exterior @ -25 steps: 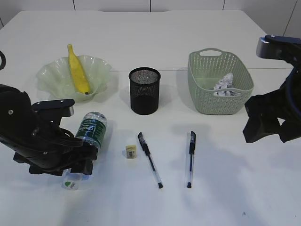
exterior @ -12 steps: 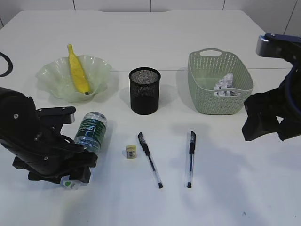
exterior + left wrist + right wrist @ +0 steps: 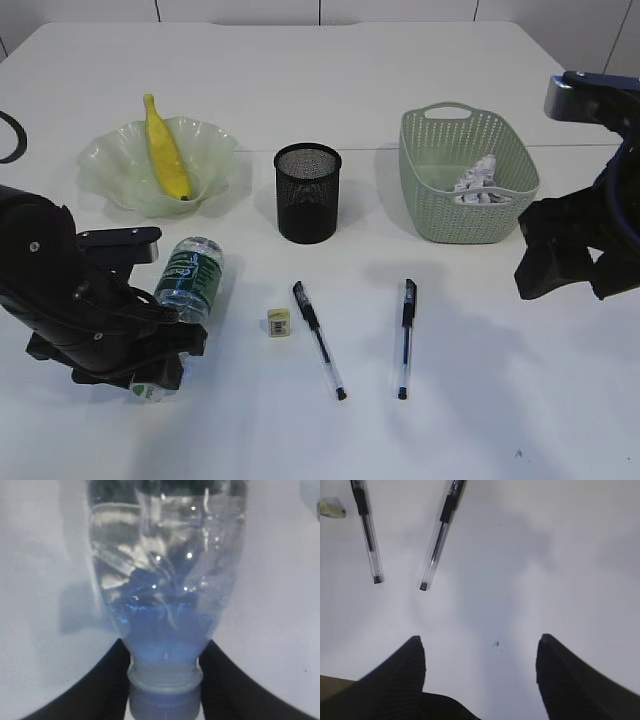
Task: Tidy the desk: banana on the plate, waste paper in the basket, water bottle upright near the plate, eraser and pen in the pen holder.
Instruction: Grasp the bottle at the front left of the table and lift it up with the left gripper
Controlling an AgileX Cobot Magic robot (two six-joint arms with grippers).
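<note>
- The small clear plastic water bottle (image 3: 189,279) with dark green label is seen lying on its side on the plain white worktop (image 3: 480,420), cap end towards the camera, below the plate.
- The left hand (image 3: 165,680) is placed around the bottle's neck; in the left wrist view the black fingers (image 3: 107,680) are seen flanking the neck just above the white cap (image 3: 165,695) (contact looks close, a firm pinch cannot be told).
- The right hand (image 3: 480,675) is held spread above bare worktop, nothing between its ribbed fingers (image 3: 402,675).
- The curved yellow banana (image 3: 166,150) is found lying in the translucent pale green ruffled glass plate (image 3: 110,165).
- The crumpled white waste paper (image 3: 478,181) is seen inside the sage green woven-look plastic basket (image 3: 440,215).
- The black wire-mesh cylindrical pen holder (image 3: 307,193) is stood upright between plate and basket.
- The tiny pale yellow eraser (image 3: 278,321) with barcode sticker is left on the worktop, just beside one clear black-grip pen (image 3: 319,339).
- A second pen (image 3: 406,336) of the same kind is laid to its right, apart.
</note>
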